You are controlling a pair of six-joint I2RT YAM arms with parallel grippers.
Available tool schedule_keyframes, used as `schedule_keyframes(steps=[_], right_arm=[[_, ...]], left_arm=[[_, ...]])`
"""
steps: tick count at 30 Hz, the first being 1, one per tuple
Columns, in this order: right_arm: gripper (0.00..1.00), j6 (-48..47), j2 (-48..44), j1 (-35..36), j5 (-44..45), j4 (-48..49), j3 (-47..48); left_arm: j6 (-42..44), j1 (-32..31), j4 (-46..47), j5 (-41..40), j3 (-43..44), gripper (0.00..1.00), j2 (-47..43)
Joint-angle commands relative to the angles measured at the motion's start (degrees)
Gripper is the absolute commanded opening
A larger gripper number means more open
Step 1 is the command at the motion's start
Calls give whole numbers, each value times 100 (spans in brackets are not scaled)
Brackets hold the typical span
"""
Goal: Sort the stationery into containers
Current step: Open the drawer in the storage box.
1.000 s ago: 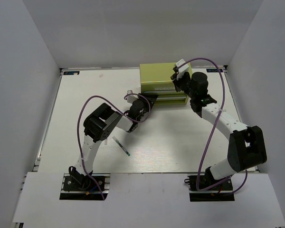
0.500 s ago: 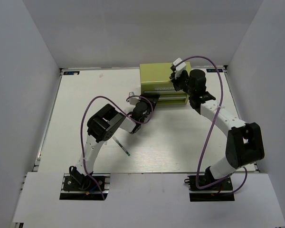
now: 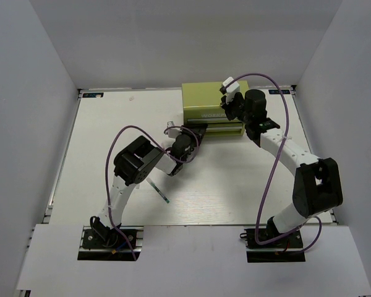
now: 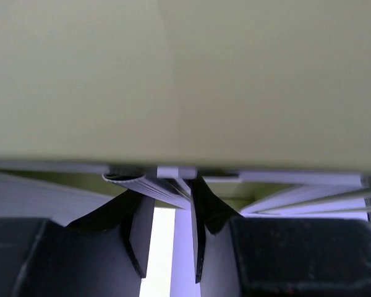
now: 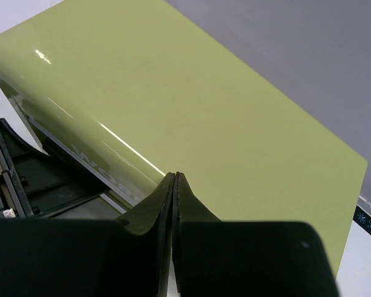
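The olive-green box (image 3: 204, 99) stands at the back centre of the table; its top fills the right wrist view (image 5: 191, 99). The front drawers are shut; my left gripper is seen dark in the right wrist view (image 5: 49, 182). My left gripper (image 3: 195, 132) is at the drawer front, its jaws narrowly apart around the drawer's white handle tab (image 4: 176, 172). My right gripper (image 3: 226, 106) is shut and empty, its tips (image 5: 175, 176) on the box's top front edge. A thin green-tipped pen (image 3: 159, 191) lies on the table by the left arm. The other stationery is out of view.
White walls enclose the table on the left, back and right. The left arm's purple cable (image 3: 120, 139) loops over the table's middle left. The right arm (image 3: 284, 148) reaches along the right side.
My left gripper has closed a little more at the drawer front. My right gripper has moved down a little at the box top.
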Motion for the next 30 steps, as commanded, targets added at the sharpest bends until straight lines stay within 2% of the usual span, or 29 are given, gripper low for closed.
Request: schedule_keyframes(steps=[1, 24, 26, 27, 28, 29, 30], right_arm=[[2, -59, 57, -19, 26, -51, 257], [1, -155, 127, -2, 202, -315, 275], [3, -155, 110, -1, 193, -315, 257], [8, -146, 110, -1, 185, -315, 257], [11, -146, 84, -19, 167, -323, 249], [14, -155, 75, -2, 141, -350, 240], [21, -173, 48, -1, 97, -350, 248]], left_arm=[[266, -89, 33, -134, -269, 8, -235], [318, -529, 262, 34, -1341, 6, -991], [318, -529, 262, 87, -1394, 13, -1044], [318, -529, 262, 87, -1394, 21, -1044], [318, -529, 314, 87, -1394, 35, -1044], [318, -529, 314, 87, -1446, 46, -1096], [371, -529, 314, 87, -1447, 56, -1166]])
